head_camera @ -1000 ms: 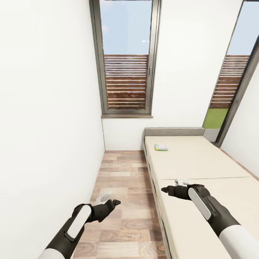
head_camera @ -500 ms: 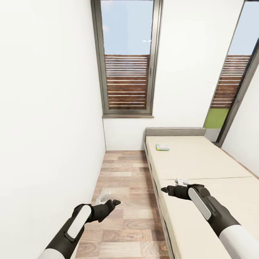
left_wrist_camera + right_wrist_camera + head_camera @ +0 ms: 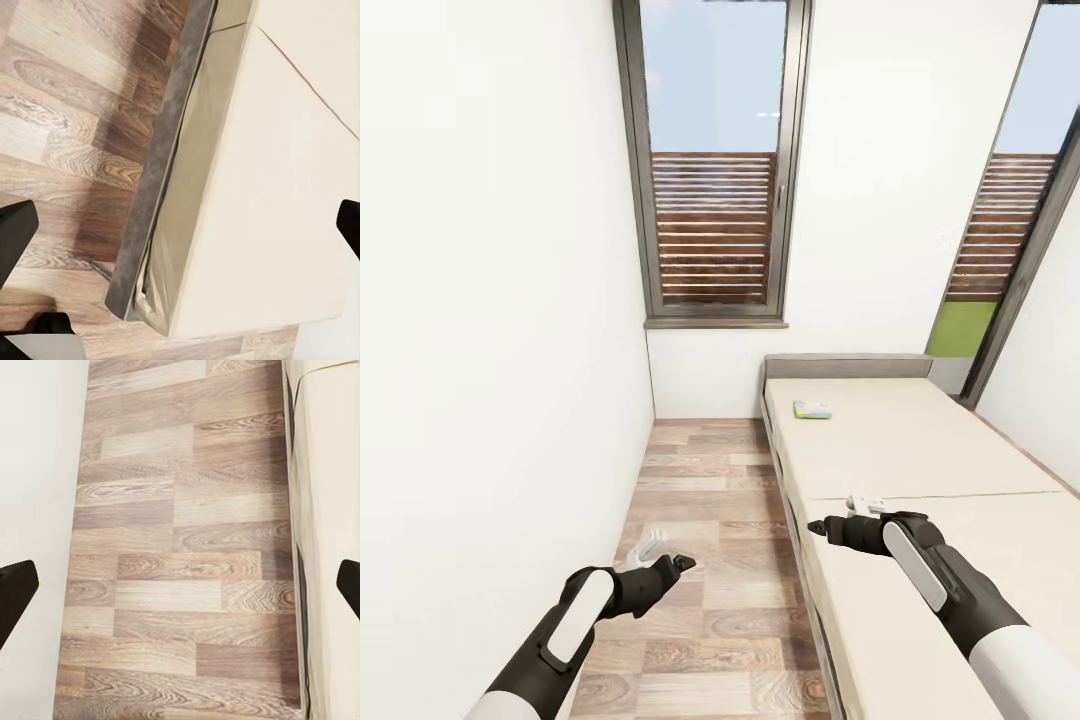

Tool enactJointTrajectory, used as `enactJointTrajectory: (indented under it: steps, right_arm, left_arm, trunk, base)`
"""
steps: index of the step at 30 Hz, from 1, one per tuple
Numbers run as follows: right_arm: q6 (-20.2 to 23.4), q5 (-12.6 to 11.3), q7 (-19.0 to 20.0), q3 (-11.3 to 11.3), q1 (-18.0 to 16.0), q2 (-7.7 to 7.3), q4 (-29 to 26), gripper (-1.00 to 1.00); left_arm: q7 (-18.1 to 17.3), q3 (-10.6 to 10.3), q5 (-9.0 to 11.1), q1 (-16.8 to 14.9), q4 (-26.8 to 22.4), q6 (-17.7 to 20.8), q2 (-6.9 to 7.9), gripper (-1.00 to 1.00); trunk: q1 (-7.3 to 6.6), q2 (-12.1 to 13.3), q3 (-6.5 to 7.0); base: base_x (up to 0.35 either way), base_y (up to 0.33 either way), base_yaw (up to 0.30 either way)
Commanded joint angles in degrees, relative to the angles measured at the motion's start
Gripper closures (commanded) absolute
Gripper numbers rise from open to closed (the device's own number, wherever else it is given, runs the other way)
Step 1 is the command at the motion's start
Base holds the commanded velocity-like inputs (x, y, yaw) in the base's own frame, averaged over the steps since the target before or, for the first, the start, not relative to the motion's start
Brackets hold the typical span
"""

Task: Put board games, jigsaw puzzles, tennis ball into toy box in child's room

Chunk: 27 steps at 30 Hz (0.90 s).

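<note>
Head view: bed [image 3: 920, 440] fills lower right, beige sheet, grey headboard at mid-frame; one board game [image 3: 811, 409], small green-edged white box, lies flat near the headboard end, just right of centre, well apart from both arms; second box not visible here.

Left gripper [image 3: 672, 565] at lower left over the wood floor [image 3: 700, 480]; right gripper [image 3: 830, 527] at lower centre-right above the bed's near edge; both spread wide and empty, judging by dark fingertips at opp. edges of each wrist view w/ nothing between.

Risks, as I judge: aisle btw white wall [image 3: 490, 300] and bed is narrow, so driving fwd could clip base or left arm; box is thin and flat on soft sheet, so fingers may slide over it or snag the sheet.
</note>
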Motion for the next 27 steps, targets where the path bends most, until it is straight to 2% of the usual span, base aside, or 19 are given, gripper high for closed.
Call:
enactJointTrajectory:
  steps: [1, 8, 17, 27]
  right_arm:
    - [0.18, 0.05, 0.02, 0.12, -0.06, -0.04, -0.05, -1.00]
    - [0.20, 0.05, -0.07, 0.14, -0.06, 0.02, -0.06, -1.00]
    - [0.26, 0.05, -0.11, 0.14, -0.06, 0.04, -0.06, -1.00]
    - [0.26, 0.05, -0.13, 0.13, -0.06, 0.02, -0.06, -1.00]
  left_arm:
    - [0.54, -0.04, 0.60, -0.04, -0.08, 0.12, 0.00, -1.00]
    - [0.54, -0.04, 0.61, -0.04, -0.08, 0.12, 0.00, -1.00]
    - [0.55, -0.04, 0.61, -0.04, -0.08, 0.12, 0.00, -1.00]
    - [0.51, -0.04, 0.66, -0.05, -0.08, 0.14, 0.00, -1.00]
  trunk:
    - [0.04, -0.14, -0.14]
    - [0.04, -0.14, -0.14]
    - [0.04, -0.14, -0.14]
    - [0.04, -0.14, -0.14]
  base:
    - [0.000, 0.002, 0.000]
    - [0.000, 0.001, 0.030]
    - [0.000, 0.000, 0.158]
    - [0.004, 0.023, 0.065]
